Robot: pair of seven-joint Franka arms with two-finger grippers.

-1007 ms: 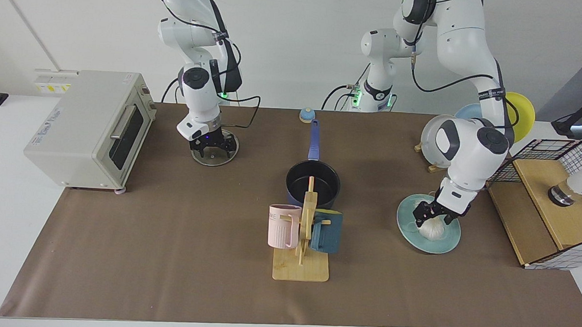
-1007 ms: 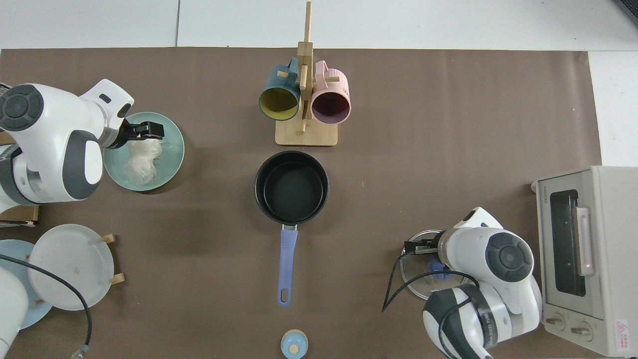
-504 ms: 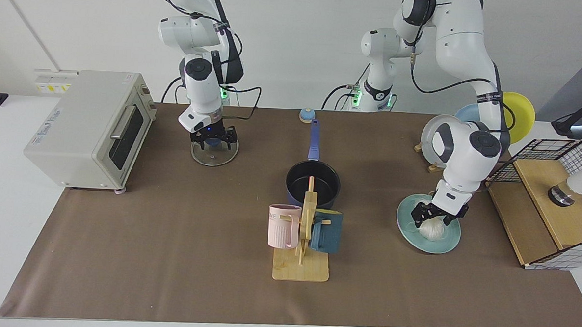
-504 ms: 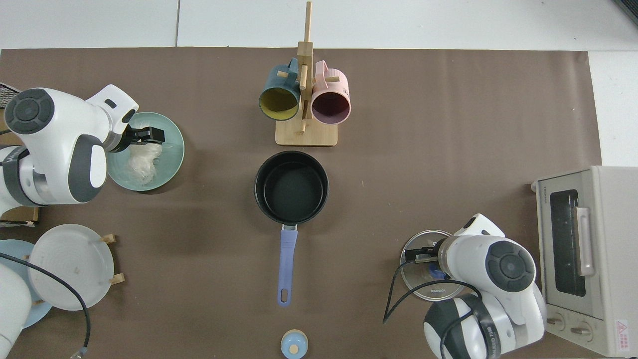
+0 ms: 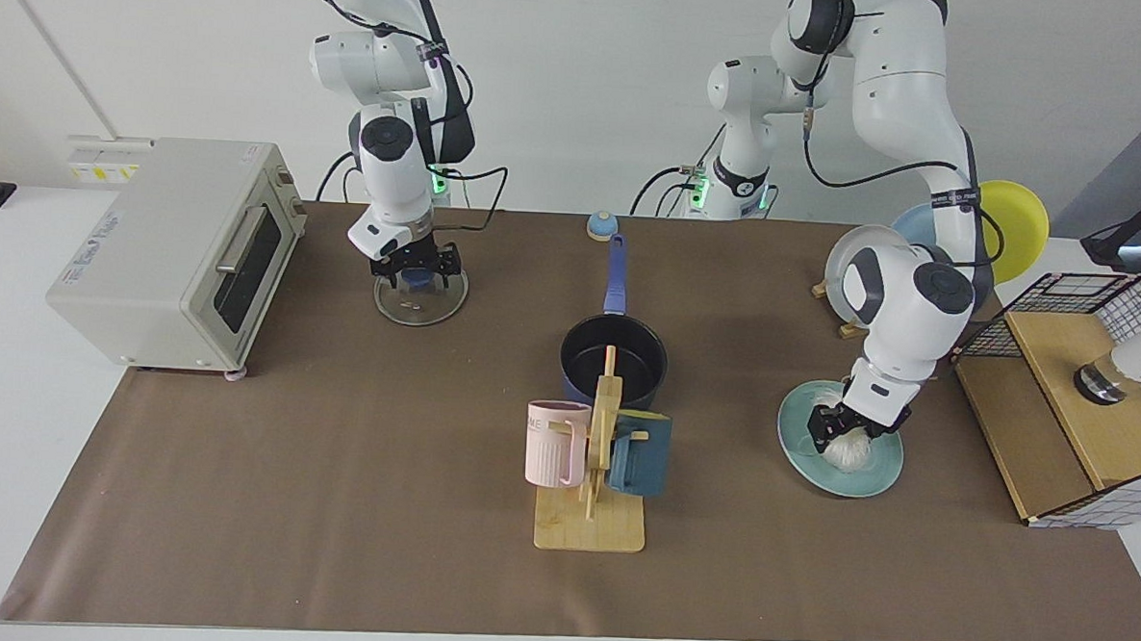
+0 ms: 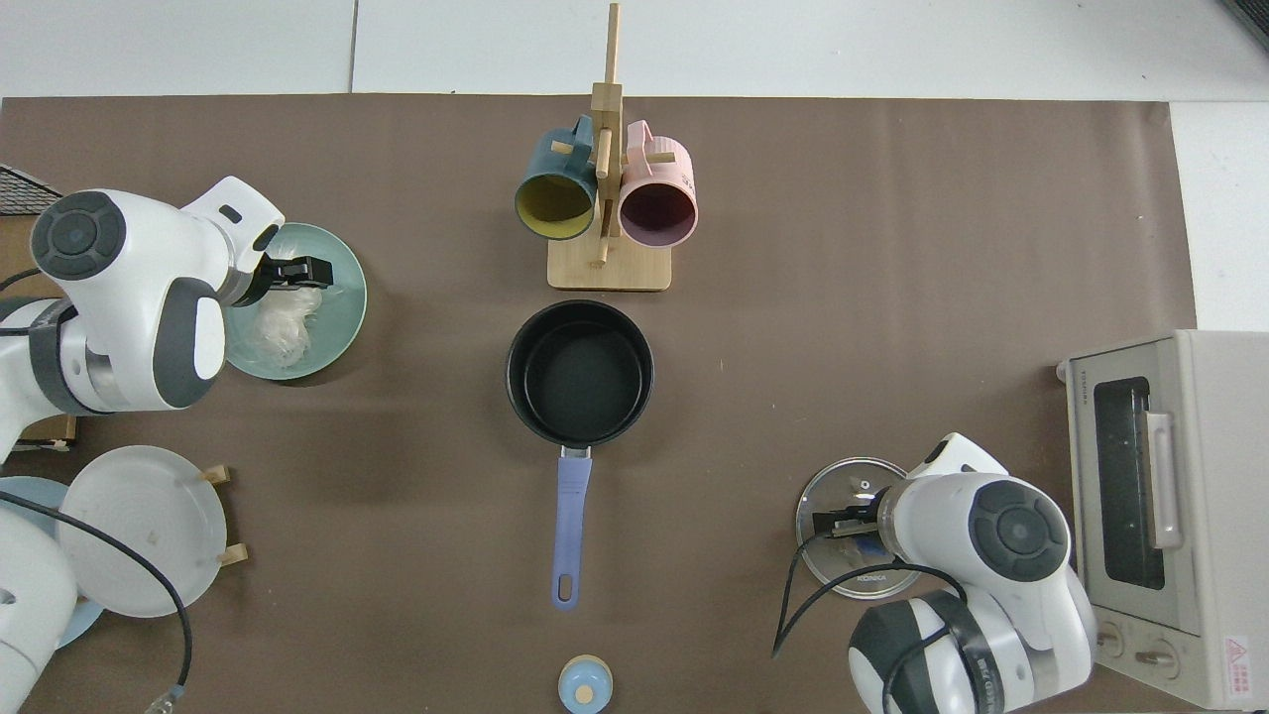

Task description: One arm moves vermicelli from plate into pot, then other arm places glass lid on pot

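Note:
The white vermicelli (image 5: 850,455) (image 6: 278,332) lies on the teal-green plate (image 5: 867,480) (image 6: 345,307). My left gripper (image 5: 850,431) (image 6: 297,270) is down on the top of the bundle, open, with a finger on each side. The dark navy pot (image 5: 613,361) (image 6: 580,372) stands mid-table with nothing in it, its blue handle (image 6: 572,526) pointing toward the arms. The glass lid (image 5: 420,301) (image 6: 843,573) lies flat on the table. My right gripper (image 5: 419,268) (image 6: 843,521) hangs open just above the lid's blue knob (image 5: 420,277).
A wooden mug rack (image 5: 591,514) (image 6: 607,268) with a pink and a navy mug stands close in front of the pot. A toaster oven (image 5: 174,245) (image 6: 1150,506) sits beside the lid. A plate rack (image 5: 848,260) (image 6: 139,526) and a wire basket (image 5: 1077,400) flank the teal plate.
The right gripper has stayed low at the lid and drawn back a little; the lid stays on the table. The left wrist has shifted slightly over the plate, and the vermicelli has not left it.

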